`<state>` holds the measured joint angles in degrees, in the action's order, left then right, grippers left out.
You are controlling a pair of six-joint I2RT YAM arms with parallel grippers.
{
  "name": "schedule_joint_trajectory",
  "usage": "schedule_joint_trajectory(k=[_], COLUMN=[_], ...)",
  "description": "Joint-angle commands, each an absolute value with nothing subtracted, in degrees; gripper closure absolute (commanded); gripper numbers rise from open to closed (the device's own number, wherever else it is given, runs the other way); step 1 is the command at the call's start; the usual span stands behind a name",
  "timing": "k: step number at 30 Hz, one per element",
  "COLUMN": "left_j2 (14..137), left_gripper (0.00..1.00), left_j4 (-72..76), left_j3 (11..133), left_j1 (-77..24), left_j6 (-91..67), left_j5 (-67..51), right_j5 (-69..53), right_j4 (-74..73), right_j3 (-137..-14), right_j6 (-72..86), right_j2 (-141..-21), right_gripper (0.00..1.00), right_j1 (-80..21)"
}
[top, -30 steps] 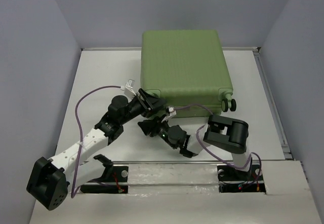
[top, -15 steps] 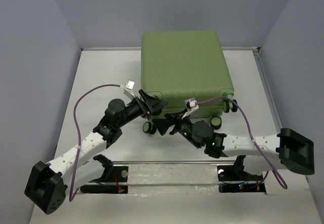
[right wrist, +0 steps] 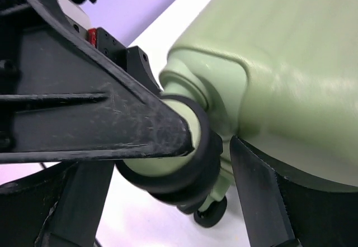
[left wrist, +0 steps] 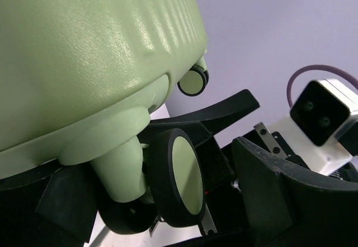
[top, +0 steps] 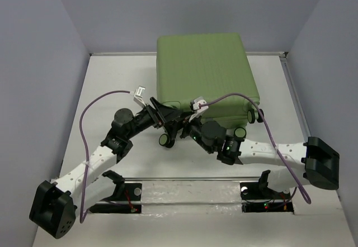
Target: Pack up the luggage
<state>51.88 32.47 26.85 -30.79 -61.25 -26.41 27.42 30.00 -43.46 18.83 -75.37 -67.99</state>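
Observation:
The luggage is a closed light-green ribbed suitcase lying flat at the back middle of the table. Its shell fills the left wrist view and the right wrist view. Both grippers are at its near left corner, by the black-and-green caster wheel. My left gripper is open, with that wheel between its fingers. My right gripper is open and straddles the same wheel. One finger lies against the wheel's face; the other stands just off it.
Two more caster wheels show under the suitcase's near right corner. The right wrist camera is close to my left gripper. Purple cables loop over both arms. Grey walls close in the table on three sides.
The right arm has unfolded and raised its gripper at the suitcase's near left corner. Wheels under the near edge have come into view. The left gripper has stayed at that corner.

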Motion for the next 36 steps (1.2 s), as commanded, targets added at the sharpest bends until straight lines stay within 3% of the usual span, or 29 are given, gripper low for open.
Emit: schedule_joint_trajectory(k=[1,4,7,10,13,20,26,36], left_j2=[49.5,49.1,48.9,47.1,42.4,27.9,25.6,40.9], left_gripper=[0.01,0.01,0.01,0.02,0.04,0.13,0.44,0.46], left_j4=[41.5,41.5,41.6,36.7,25.9,10.6,17.2,28.0], left_j3=[26.2,25.9,25.8,25.8,26.2,20.1,9.5,13.5], left_j1=[-28.0,-27.1,-26.9,-25.5,-23.2,-22.7,-24.0,-36.6], left_j6=[-59.1,-59.2,-59.1,-57.1,-50.7,-40.3,-39.8,-32.3], left_j5=[-26.0,-26.6,-27.5,-27.9,-24.7,-10.0,-10.0,4.7], right_j5=[29.4,30.1,31.5,32.5,33.9,32.8,30.6,26.7], right_j4=[31.7,32.4,34.4,37.6,36.7,35.7,33.8,32.9], right_j3=[-48.2,-49.6,-50.4,-50.2,-50.3,-47.3,-49.5,-51.0], right_j6=[12.9,12.0,11.7,12.2,11.2,11.2,10.8,12.7], right_j2=[-76.3,-77.9,-80.3,-81.2,-81.3,-78.1,-78.9,-81.3], right_gripper=[0.12,0.13,0.33,0.83,0.93,0.93,0.93,0.93], right_j1=[-67.2,-66.7,-66.1,-64.9,-64.9,-63.7,-63.2,-62.1])
